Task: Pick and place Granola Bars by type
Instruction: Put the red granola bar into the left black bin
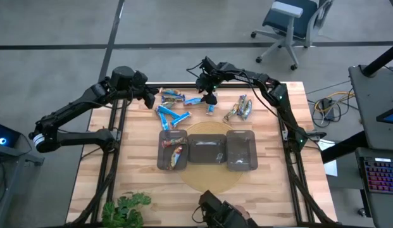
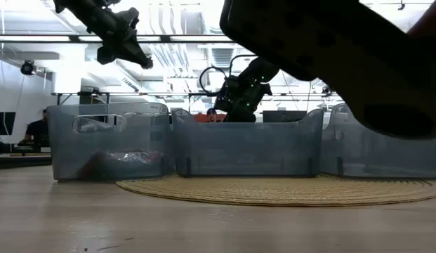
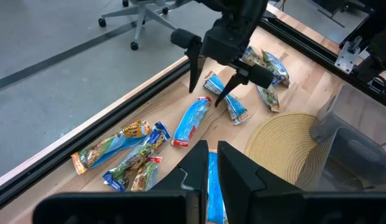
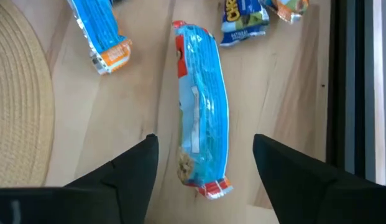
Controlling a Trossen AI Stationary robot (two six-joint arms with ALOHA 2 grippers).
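From above, I am hanging my right gripper point(image 1: 210, 96) over the far middle of the table point(image 1: 142, 180), right over a blue bar point(image 1: 193, 100). My left gripper point(image 1: 150, 98) is waiting at the far left, near other bars.

At table height, my right gripper point(image 2: 239, 107) is hovering beyond the trays point(image 2: 246, 147), clear of them.

From my left wrist, my right fingers point(image 3: 194, 62) are spreading wide above the blue bar point(image 3: 189, 121); my left fingers point(image 3: 199, 165) are sitting almost together, holding nothing.

From my right wrist, the bar point(image 4: 202, 112) is lying lengthwise between my open fingers point(image 4: 133, 163), its long axis across my closing line, so I judge a straight descent fits.
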